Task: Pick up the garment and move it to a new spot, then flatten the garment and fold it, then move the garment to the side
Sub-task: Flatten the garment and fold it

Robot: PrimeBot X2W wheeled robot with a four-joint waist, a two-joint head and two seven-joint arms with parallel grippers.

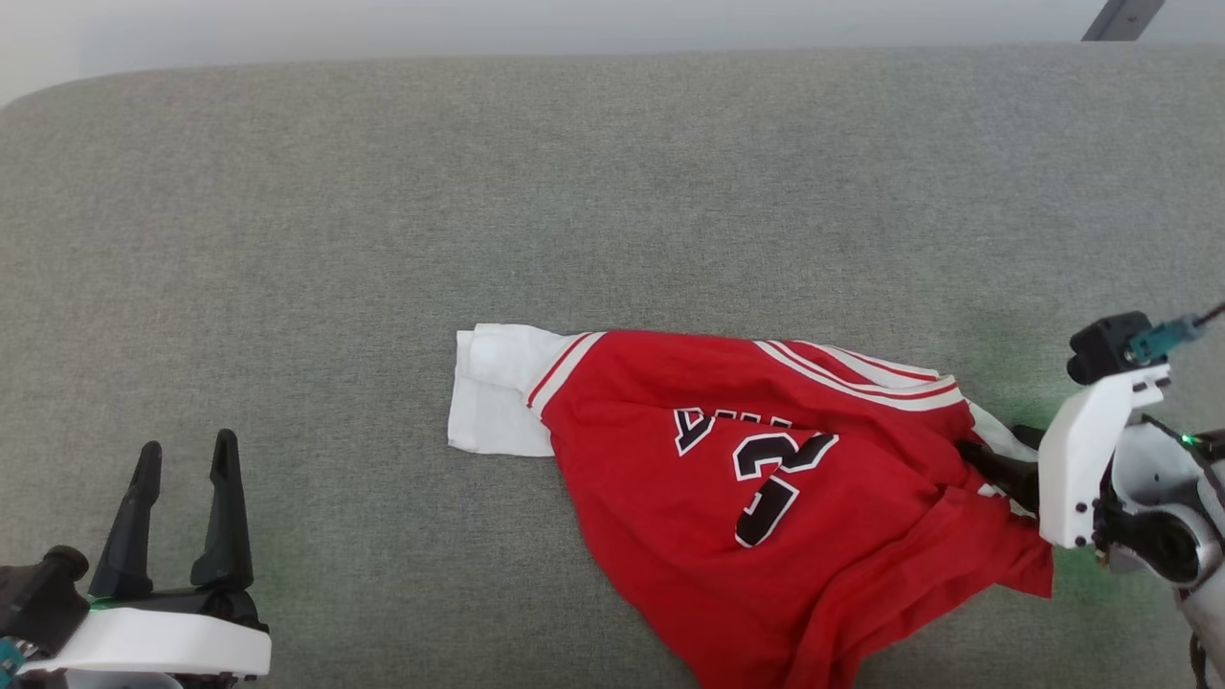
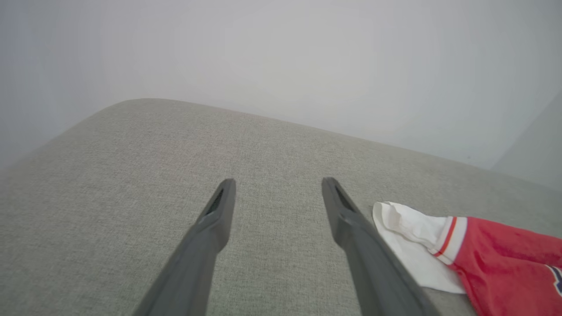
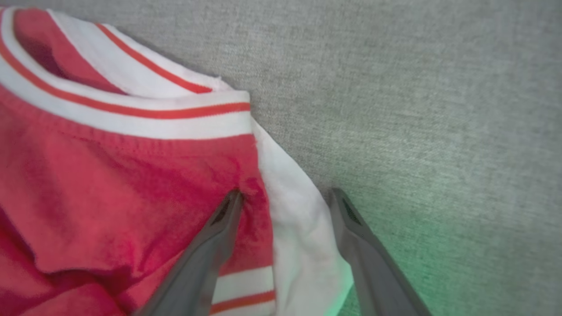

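My right gripper (image 1: 991, 442) is down at the right-hand end of the shirt (image 1: 766, 478), with its two dark fingers spread wide and closed on nothing. In the right wrist view the gripper (image 3: 285, 192) straddles a white sleeve. One fingertip (image 3: 232, 199) lies over the red cloth just beside the shoulder seam, and the other sits at the sleeve's outer edge, where the grey fabric surface (image 3: 439, 109) begins. I cannot tell whether the tips press into the cloth or only hang just above it. A green glow falls on the grey weave beside that gripper.

The shirt (image 3: 109, 175) is rumpled rather than flat. Its striped white neckband runs along the far edge, and black-and-white lettering and a number face up on the red body. The other white sleeve lies spread out toward my left, and the lower part of the shirt runs off the bottom of the head view. It lies a little right of centre on the grey fabric surface (image 1: 383, 191).

My left gripper (image 1: 189, 442) is well apart from the shirt, at the lower left with its fingers pointing away from me, also spread wide and empty. In its own wrist view the gripper (image 2: 278, 180) is over bare grey weave, with the shirt's (image 2: 505, 263) white sleeve just beside the right-hand finger. A pale wall (image 2: 307, 52) rises behind the surface's rounded far edge.
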